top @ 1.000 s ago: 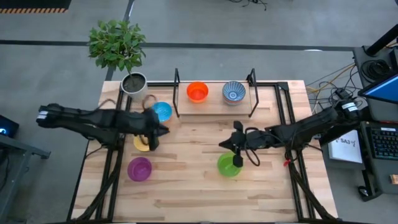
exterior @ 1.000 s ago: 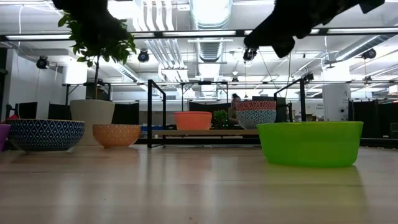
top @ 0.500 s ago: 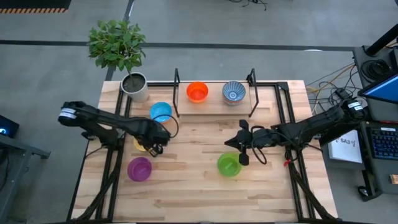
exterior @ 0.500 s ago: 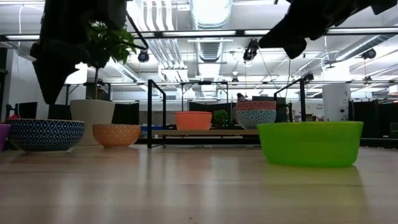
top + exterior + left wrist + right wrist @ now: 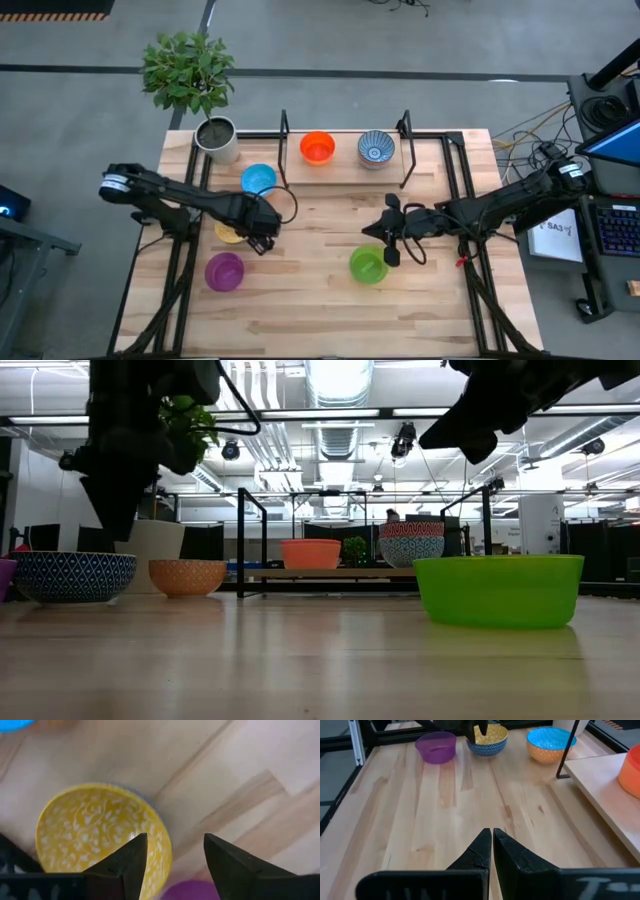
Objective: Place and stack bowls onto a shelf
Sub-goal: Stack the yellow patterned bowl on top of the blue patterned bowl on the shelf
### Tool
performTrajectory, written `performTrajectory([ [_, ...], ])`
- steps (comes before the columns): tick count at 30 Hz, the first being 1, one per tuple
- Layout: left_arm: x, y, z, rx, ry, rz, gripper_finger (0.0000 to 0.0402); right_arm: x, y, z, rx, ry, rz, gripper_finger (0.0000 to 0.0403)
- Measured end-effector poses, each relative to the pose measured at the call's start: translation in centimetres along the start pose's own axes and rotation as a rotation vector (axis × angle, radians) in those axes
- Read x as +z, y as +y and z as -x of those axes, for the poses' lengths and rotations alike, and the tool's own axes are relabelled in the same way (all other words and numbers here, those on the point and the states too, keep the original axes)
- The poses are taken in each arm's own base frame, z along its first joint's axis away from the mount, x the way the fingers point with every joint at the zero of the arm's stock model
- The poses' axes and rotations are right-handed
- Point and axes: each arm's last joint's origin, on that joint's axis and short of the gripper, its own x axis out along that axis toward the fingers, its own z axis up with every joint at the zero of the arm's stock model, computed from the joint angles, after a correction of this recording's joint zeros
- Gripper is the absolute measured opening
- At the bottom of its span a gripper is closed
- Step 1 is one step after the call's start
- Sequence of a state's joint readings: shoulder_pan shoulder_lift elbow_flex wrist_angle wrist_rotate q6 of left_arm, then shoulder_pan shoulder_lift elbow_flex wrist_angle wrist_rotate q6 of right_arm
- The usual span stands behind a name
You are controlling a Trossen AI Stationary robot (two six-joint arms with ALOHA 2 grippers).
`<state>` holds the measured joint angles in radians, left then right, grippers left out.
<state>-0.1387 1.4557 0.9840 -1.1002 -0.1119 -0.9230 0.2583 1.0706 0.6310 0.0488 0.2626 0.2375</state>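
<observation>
- One shelf [image 5: 345, 176] is seen at the table's back, two bowls on it: orange-red [image 5: 317, 147], patterned blue-white [image 5: 376, 148].
- Four bowls are counted on the tabletop: light blue [image 5: 258, 179], yellow [image 5: 95, 835], purple [image 5: 224, 271], green [image 5: 367, 265].
- Left gripper [image 5: 172, 852] is spread open over the yellow bowl's rim, nothing gripped.
- Right gripper [image 5: 491, 842] is closed, empty, beside the green bowl.

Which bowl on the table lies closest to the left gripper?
The yellow patterned bowl, directly beneath the open left gripper. The purple bowl and light blue bowl sit farther off, and the green bowl is near the right gripper.
</observation>
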Motion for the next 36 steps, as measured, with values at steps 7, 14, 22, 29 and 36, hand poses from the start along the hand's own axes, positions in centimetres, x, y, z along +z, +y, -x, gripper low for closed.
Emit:
performTrajectory([
  [7, 0.4, -0.9, -2.0, 0.066, 0.036, -0.018, 0.0163, -0.1, 0.5, 0.1, 0.018, 0.001, 0.009, 0.0009],
  [14, 0.6, -1.6, -3.9, 0.132, 0.067, -0.049, 0.0126, -0.1, 0.6, 0.1, 0.023, 0.001, 0.011, 0.0009],
  [22, 0.6, -2.0, -3.4, 0.104, 0.039, -0.074, 0.0011, -0.1, 0.6, 0.2, 0.023, 0.002, 0.021, 0.0009],
  [29, 1.3, -3.9, 1.0, -0.044, -0.051, -0.269, 0.0006, 0.5, 0.4, 1.4, 0.039, -0.030, 0.068, 0.0009],
  [36, 4.2, -7.2, 6.2, -0.153, -0.385, -0.633, 0.0004, 1.8, 0.2, 3.3, 0.077, -0.132, 0.193, 0.0009],
])
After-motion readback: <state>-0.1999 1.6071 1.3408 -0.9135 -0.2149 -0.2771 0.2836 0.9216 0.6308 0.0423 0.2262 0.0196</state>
